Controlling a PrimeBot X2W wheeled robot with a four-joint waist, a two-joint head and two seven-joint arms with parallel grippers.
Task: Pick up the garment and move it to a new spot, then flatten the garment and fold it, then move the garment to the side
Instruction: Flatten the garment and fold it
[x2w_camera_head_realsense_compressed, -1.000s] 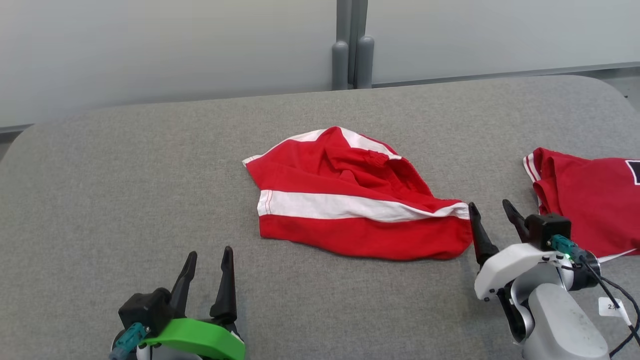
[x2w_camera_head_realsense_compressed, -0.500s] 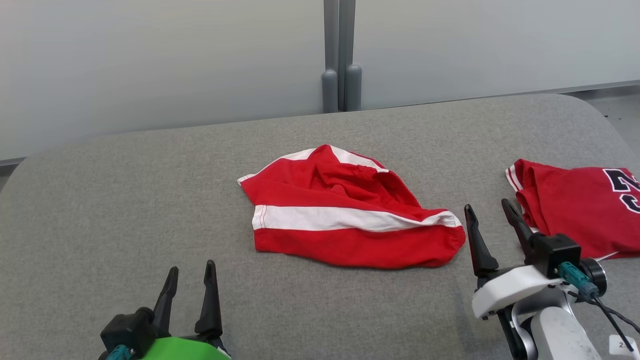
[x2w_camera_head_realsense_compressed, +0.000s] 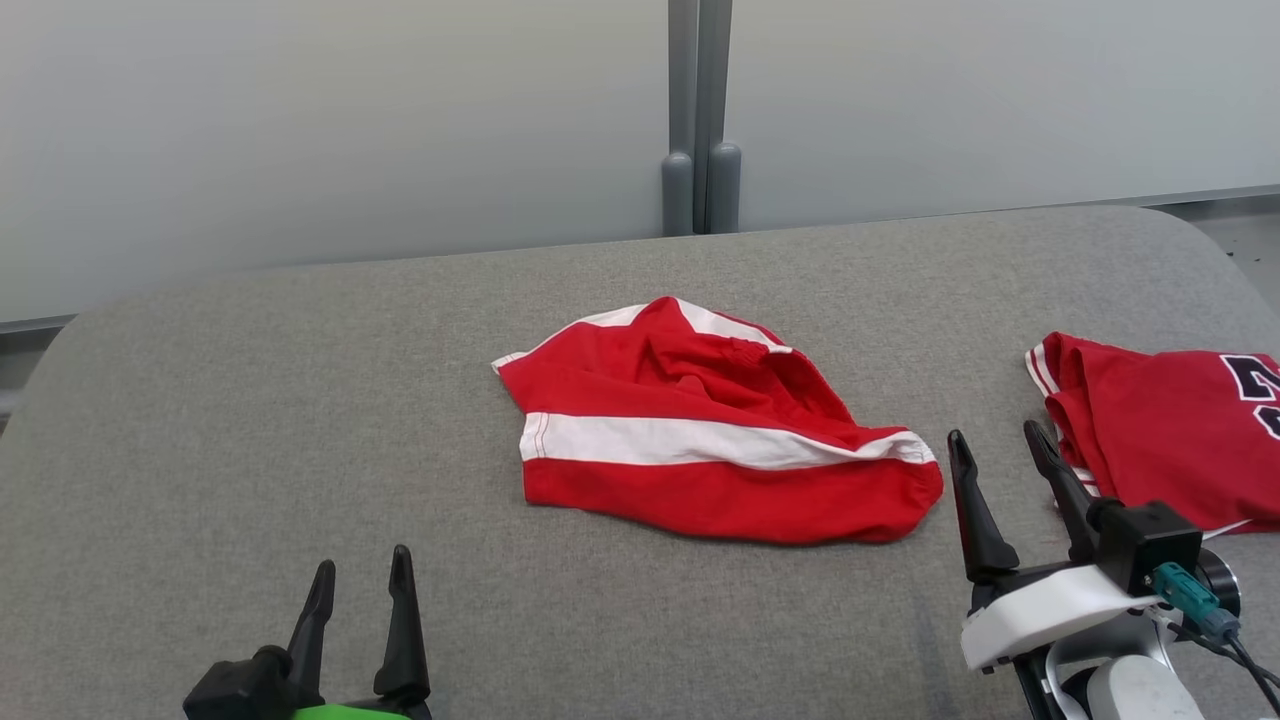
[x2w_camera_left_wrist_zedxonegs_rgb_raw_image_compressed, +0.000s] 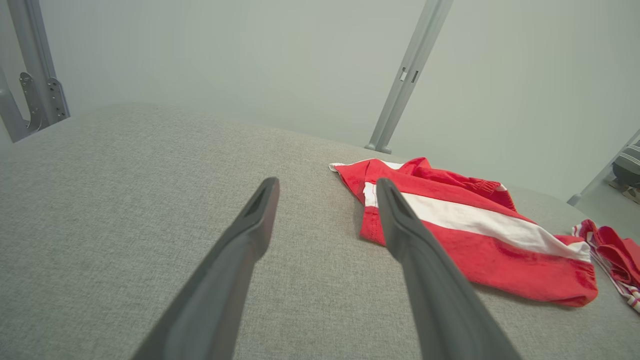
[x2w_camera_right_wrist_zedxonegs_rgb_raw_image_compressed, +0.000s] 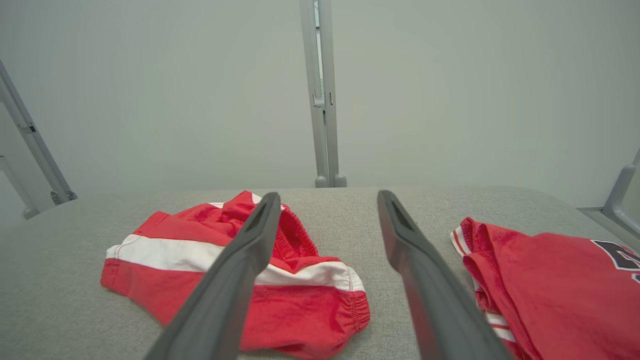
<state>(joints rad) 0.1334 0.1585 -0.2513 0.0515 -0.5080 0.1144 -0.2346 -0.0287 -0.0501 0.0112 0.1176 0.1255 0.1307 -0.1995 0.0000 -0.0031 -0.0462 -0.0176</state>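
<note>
A crumpled red garment (x2w_camera_head_realsense_compressed: 720, 490) with a broad white stripe lies in the middle of the grey padded table (x2w_camera_head_realsense_compressed: 250, 420). It also appears in the left wrist view (x2w_camera_left_wrist_zedxonegs_rgb_raw_image_compressed: 475, 250) and the right wrist view (x2w_camera_right_wrist_zedxonegs_rgb_raw_image_compressed: 165, 280). My left gripper (x2w_camera_head_realsense_compressed: 362, 562) stands open near the front edge, left of the garment and apart from it, with nothing between its fingers (x2w_camera_left_wrist_zedxonegs_rgb_raw_image_compressed: 325, 182). Just off the garment's right end, my right gripper (x2w_camera_head_realsense_compressed: 995, 433) is open and empty (x2w_camera_right_wrist_zedxonegs_rgb_raw_image_compressed: 327, 195), above the bare cloth between the garment and a red jersey.
A red jersey (x2w_camera_head_realsense_compressed: 1170, 440) with dark lettering and white-striped trim lies at the table's right edge (x2w_camera_right_wrist_zedxonegs_rgb_raw_image_compressed: 550, 280). A pale wall with a grey post (x2w_camera_head_realsense_compressed: 700, 110) stands behind the table. The table's corners are rounded.
The head view has shifted, so the whole scene sits lower in it. My left gripper has drawn back a little toward the near edge. Both garments lie as before.
</note>
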